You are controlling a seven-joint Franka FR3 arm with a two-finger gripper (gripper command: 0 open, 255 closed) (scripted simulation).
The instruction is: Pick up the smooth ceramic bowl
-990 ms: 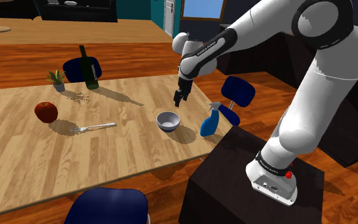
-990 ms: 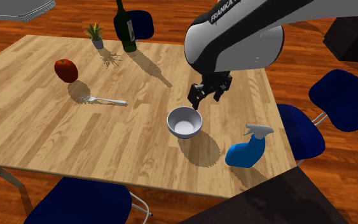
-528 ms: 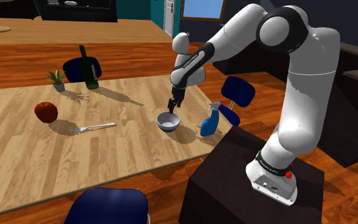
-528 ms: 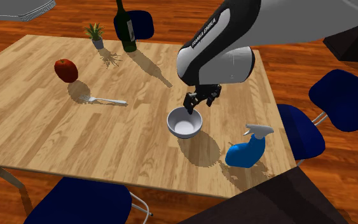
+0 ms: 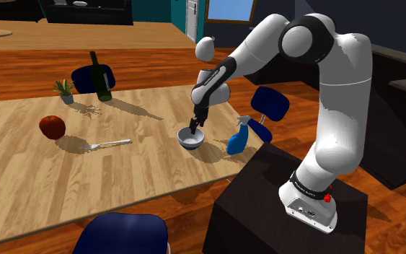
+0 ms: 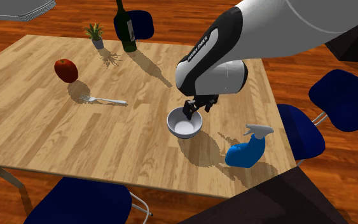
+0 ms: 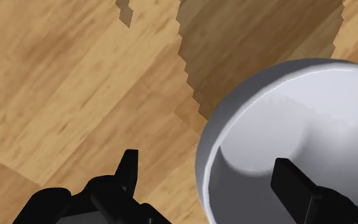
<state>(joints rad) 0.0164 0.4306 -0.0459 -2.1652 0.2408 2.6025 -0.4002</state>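
Since a second ago our gripper [image 5: 194,128] has dropped to the grey bowl [image 5: 190,140], which sits near the table's [image 5: 122,180] edge in the shoulder view. Second exterior view: we could nudge it toward the spray bottle [image 6: 245,153]. Wrist view: fingers parted astride the rim, gripping nothing; the smooth wall may slip. The bowl sits upright, mouth up, round, with no long axis.

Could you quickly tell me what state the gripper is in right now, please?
Gripper: open, fingers astride the rim of the bowl, nothing held yet.
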